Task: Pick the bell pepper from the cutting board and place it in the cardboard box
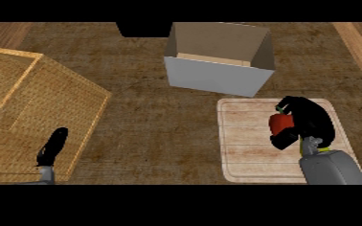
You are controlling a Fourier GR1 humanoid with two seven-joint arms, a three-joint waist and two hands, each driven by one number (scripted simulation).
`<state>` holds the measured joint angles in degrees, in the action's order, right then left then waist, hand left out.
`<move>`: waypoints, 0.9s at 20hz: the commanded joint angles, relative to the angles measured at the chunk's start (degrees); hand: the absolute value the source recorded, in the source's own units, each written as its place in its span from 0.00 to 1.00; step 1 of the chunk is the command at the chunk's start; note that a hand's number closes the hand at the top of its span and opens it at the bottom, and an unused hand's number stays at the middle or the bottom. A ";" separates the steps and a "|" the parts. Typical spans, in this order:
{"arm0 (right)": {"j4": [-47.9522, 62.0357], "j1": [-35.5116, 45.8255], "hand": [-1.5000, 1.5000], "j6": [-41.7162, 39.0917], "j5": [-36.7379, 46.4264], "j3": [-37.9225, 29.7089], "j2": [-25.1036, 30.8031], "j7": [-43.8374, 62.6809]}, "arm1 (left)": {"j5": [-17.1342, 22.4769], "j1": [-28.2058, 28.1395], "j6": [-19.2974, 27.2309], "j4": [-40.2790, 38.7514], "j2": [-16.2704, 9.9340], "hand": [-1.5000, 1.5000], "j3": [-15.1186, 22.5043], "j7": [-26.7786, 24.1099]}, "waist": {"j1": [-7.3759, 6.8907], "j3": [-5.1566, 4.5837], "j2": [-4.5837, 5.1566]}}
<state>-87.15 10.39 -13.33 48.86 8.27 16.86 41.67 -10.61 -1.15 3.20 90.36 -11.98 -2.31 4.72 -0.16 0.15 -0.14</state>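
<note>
Closest to me, the left hand [53, 146] rests low at the left, fingers straight and empty, showing over the wicker basket [42, 105] that fills that side. Over on the right, the right hand [305, 120] is curled round the bell pepper [280, 123]; only a red patch shows between thumb and fingers, over the cutting board [247, 143]. Whether the pepper sits on the wood or hangs just above it I can't make out from this angle.

A pepper like that ought to be light, hollow and waxy-skinned, so I'd guess it could slip or dent if pinched at one spot. Wrapping the broad shoulders, as the hand seems to, looks the sensible hold, rather than the stem.

Farther back on the tabletop [155, 124] stands the cardboard box [216, 74], open-topped, just beyond the board's far edge.
</note>
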 commanded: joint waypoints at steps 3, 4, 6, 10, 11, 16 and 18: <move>7.31 8.35 1.00 -3.04 -2.17 1.29 11.12 -23.66 | -0.34 1.87 -0.12 -1.39 1.71 0.50 1.99 -0.11 | -2.74 0.11 1.50; 6.72 10.39 1.00 -4.66 -2.31 3.09 12.07 -26.97 | -0.26 2.06 -0.79 -0.80 1.61 0.50 2.62 -0.27 | -4.32 0.16 1.80; 5.77 12.50 1.00 -6.50 -3.18 4.81 14.92 -34.41 | -0.20 2.64 -1.05 -0.65 1.55 0.50 2.98 -0.54 | -6.27 0.28 2.50; 11.15 16.73 1.00 -5.36 -5.54 2.51 21.70 -50.98 | -0.27 3.91 -0.76 -1.67 1.14 0.50 2.48 -0.19 | -5.65 0.30 2.73; 13.76 17.19 1.00 -3.59 -5.24 2.02 22.47 -54.19 | -0.62 4.51 -1.03 -0.81 1.81 0.50 3.94 -0.14 | -5.81 0.43 2.94; 25.69 23.10 1.00 2.21 -6.70 -3.16 27.32 -70.17 | -0.74 4.69 -0.76 -0.79 1.39 0.50 3.40 0.87 | -5.86 0.34 2.52; 31.82 26.31 1.00 2.36 -8.43 -4.49 26.41 -74.86 | -0.93 5.40 -0.75 -2.55 1.57 0.50 3.51 0.21 | -5.83 0.23 2.65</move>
<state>-64.24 32.06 -12.75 42.40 6.36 41.74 -22.98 -11.64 3.27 2.76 89.23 -10.78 1.01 4.82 -5.92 0.58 2.34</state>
